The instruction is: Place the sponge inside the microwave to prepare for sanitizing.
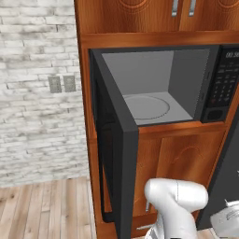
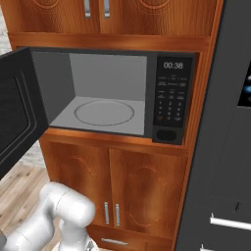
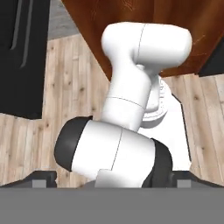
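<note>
One microwave (image 2: 110, 95) stood with door (image 1: 114, 154) swung wide, grey cavity and round turntable (image 2: 104, 112) bare, hand (image 3: 112, 183) spread over wooden floor (image 3: 70, 83).

The microwave (image 1: 158, 86) door (image 1: 114, 140) runs off the bottom edge in the left base view and off the left edge in the right base view, its display cut at right.

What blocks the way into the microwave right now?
Nothing visible does: the microwave has its door swung wide to the left, and its turntable lies bare.
</note>
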